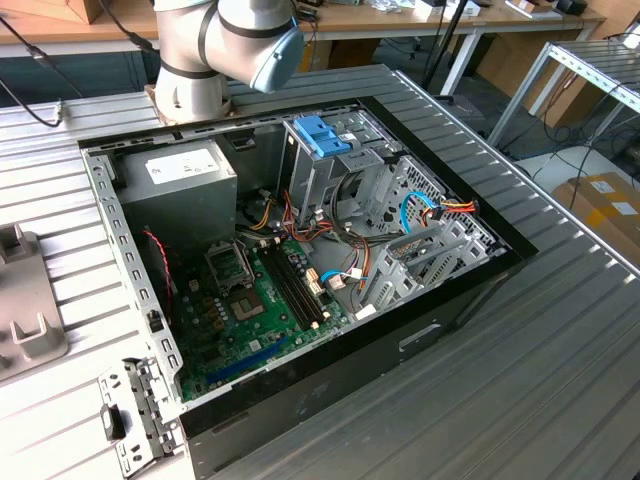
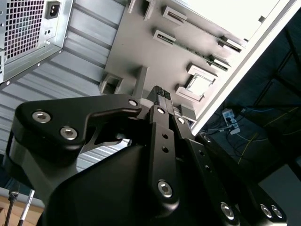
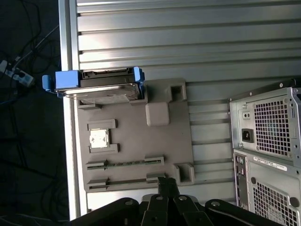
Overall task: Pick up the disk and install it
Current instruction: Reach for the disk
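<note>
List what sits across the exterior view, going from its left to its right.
grey fixture tray → grey power-supply box → blue latch → orange and blue cable bundle → cardboard box

Ribbed metal table (image 3: 141, 42) under the gripper (image 2: 161, 93). Past the table edge, just beside the gripper, dark floor (image 3: 28, 155) with power strip (image 3: 16, 75). Farther off: wooden bench (image 1: 370, 22), metal rack (image 1: 590, 75), cardboard box (image 1: 605, 205).

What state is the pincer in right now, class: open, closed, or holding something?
Pincer: closed, holding nothing; the disk lies on the grey holder, apart from it.
</note>
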{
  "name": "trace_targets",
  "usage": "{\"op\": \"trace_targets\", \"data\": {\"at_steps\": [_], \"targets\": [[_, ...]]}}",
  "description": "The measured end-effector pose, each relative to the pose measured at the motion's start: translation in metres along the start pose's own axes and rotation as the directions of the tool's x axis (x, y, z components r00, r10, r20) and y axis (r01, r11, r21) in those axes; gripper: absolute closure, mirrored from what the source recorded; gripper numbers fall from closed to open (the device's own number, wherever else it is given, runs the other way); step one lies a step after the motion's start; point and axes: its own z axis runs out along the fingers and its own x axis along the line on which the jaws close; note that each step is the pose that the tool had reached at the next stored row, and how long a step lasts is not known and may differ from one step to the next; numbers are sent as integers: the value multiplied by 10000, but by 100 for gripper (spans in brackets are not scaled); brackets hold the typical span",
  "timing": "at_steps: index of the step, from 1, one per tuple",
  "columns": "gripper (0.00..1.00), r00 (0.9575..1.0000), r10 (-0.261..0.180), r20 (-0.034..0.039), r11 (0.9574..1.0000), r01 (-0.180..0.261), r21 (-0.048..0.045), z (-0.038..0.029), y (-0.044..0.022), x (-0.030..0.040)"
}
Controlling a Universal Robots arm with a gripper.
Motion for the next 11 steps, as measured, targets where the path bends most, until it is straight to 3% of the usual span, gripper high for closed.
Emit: {"op": "trace_targets", "data": {"at_steps": [11], "targets": [[90, 10000, 0, 0, 10000, 0, 0, 0, -7, 97]]}}
